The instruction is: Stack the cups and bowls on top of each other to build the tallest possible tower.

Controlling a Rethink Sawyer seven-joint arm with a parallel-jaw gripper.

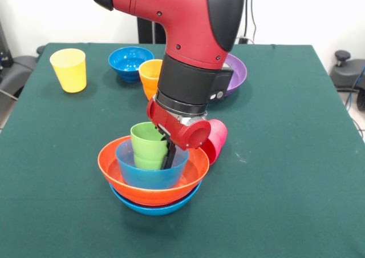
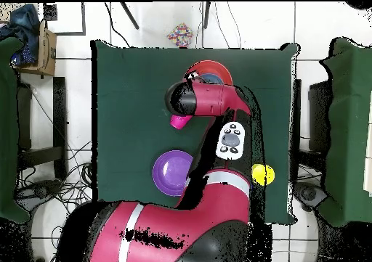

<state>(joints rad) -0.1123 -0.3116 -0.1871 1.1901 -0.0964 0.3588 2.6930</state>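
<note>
- At the near middle of the table (image 1: 296, 155), the tower (image 1: 153, 181) stands four pieces high: a wide light-blue bowl (image 1: 155, 208) at the base, a large orange bowl (image 1: 142, 192) nested in it, a smaller light-blue bowl (image 1: 149, 175) inside that, and the light-green cup (image 1: 147, 145) upright on top.
- Down into the small bowl, just beside the green cup, reaches the gripper (image 1: 167, 158). One dark finger seems to sit against the cup's wall, but the red wrist hides the rest, so I cannot tell whether it grips the cup or has let go.
- My reading of the step: the green cup is being seated on the stack, or has just been placed.
- Next, a clean straight lift away looks necessary so the cup is not dragged or tipped; then another cup must be fetched.
- Candidates: the magenta-pink cup (image 1: 215, 141) lies on its side just beside the tower; the orange cup (image 1: 150, 76) and yellow cup (image 1: 69, 69) stand upright farther back.
- Also unused are the dark-blue bowl (image 1: 129, 61) and the purple bowl (image 1: 236, 72), well apart from the stack.
- All the ware is glossy, smooth plastic, so pieces will probably slide and nest easily.
</note>
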